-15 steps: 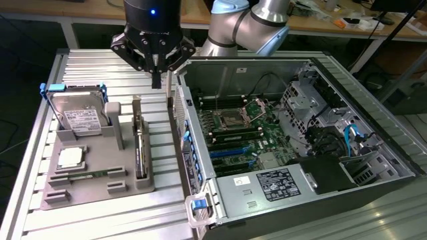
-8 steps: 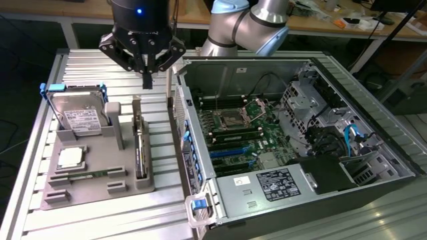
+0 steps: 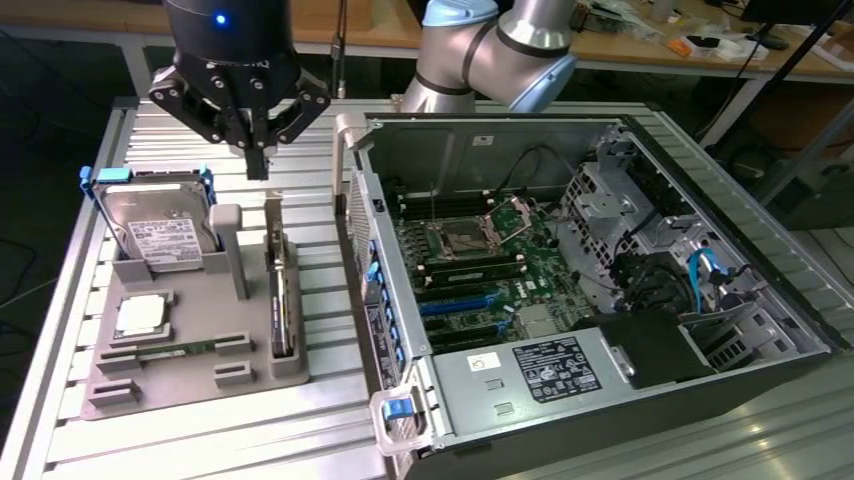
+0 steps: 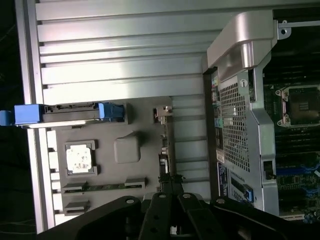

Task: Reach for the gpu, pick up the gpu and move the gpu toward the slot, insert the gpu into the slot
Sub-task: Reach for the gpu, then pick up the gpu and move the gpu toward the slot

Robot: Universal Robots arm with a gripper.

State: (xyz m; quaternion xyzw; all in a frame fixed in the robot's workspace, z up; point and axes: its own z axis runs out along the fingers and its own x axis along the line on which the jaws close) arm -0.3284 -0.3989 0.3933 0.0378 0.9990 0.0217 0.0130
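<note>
The black pincer [image 3: 258,163], jaws closed on nothing, hangs above the ribbed aluminium tabletop [image 3: 200,440]. Beneath it, the thin dark gpu [image 3: 279,300] stands on edge in a matte grey moulded tray [image 3: 187,385] (the neighbouring hard drive [image 3: 163,235] has a white label, unreadable).

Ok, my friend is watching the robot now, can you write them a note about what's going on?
Claw: shut, empty, hanging above the grey holder.
Gpu: standing on edge in the holder, untouched.
Computer case: open, no card in its blue slots.
Done: claw is near the gpu.
Left: gpu not yet picked up, carried or inserted.
</note>
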